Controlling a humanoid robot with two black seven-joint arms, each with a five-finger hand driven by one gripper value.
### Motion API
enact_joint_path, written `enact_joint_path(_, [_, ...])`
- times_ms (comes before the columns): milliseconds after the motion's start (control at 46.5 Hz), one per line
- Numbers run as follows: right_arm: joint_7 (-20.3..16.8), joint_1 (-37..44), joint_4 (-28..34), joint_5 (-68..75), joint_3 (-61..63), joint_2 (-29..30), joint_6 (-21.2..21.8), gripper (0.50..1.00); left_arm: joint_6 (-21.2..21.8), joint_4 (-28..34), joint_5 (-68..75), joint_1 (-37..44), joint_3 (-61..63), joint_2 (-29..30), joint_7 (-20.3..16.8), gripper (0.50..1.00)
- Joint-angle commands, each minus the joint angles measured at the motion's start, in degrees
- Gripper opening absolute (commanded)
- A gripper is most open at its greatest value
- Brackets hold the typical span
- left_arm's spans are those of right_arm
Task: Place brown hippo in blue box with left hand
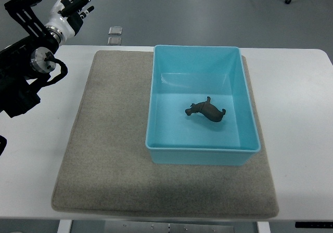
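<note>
Your brown hippo [206,111] lies on the floor of the blue box [202,155], a touch right of centre, head toward nine o'clock. The box sits on the grey mat [109,139] on the white table [296,113]. Your left hand [73,8] hangs at eleven o'clock beyond the table's far edge, fingers spread, holding nothing.

— Where's the black-and-silver jointed left arm [28,61]?
— It enters at the far left, angled up and away.
— And its white hand with black-tipped fingers [73,7]?
— At the far left corner, fingers spread and relaxed, gripping nothing. No right arm shows.
</note>
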Motion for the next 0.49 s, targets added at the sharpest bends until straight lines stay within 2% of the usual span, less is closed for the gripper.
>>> enact_joint_path(0, [0.0,0.0,0.0,0.0,0.0,0.0,0.0,0.936,-1.1,0.0,-0.1,1.3,-0.1,0.7,0.0,0.996])
enact_joint_path(258, [0.0,0.0,0.0,0.0,0.0,0.0,0.0,0.936,-3.6,0.0,-0.4,3.0,-0.5,2.2,-0.3,0.996])
enact_joint_path(473, [0.0,0.0,0.0,0.0,0.0,0.0,0.0,0.936,-3.7,0.1,-0.1,5.8,-3.8,2.2,-0.9,0.996])
